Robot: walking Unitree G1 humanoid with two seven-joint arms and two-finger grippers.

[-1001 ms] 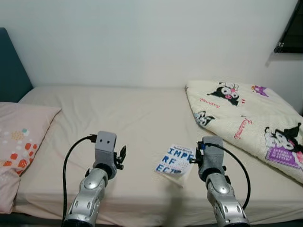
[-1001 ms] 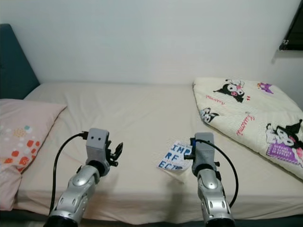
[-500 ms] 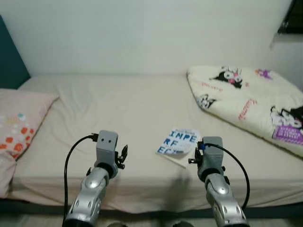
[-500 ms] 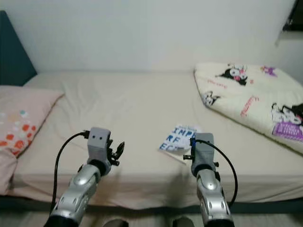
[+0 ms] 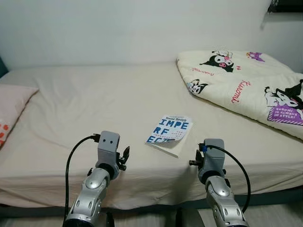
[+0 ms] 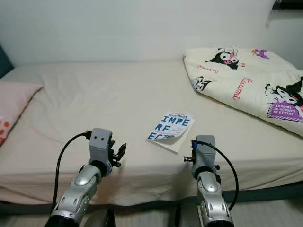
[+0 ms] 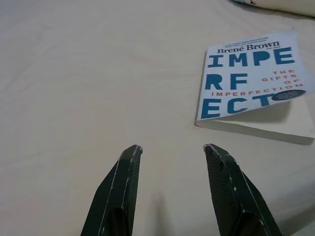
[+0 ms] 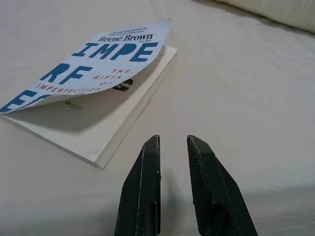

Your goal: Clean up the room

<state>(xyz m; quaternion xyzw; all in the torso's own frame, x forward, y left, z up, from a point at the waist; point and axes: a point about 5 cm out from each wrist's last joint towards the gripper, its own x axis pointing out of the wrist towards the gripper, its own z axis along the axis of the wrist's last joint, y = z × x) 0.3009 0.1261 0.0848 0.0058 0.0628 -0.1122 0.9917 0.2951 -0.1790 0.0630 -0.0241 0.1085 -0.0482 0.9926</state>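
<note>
A paperback book (image 5: 169,133) lies flat on the beige bed (image 5: 94,104), near the front edge and about midway along it. Its white cover carries large blue block letters reading "IMPE", "RF", "ECT", with smaller red words "THE GIFTS OF IMPERFECTION" and the author's name, Brené Brown, at the top. The front cover curls upward, lifted off the cream pages beneath. The book sits at a slight angle to the bed's edge.

The robot's right gripper (image 8: 173,140) now sits back from the book (image 5: 169,131) near the bed's (image 5: 85,104) front edge, no longer overlapping its cover.
</note>
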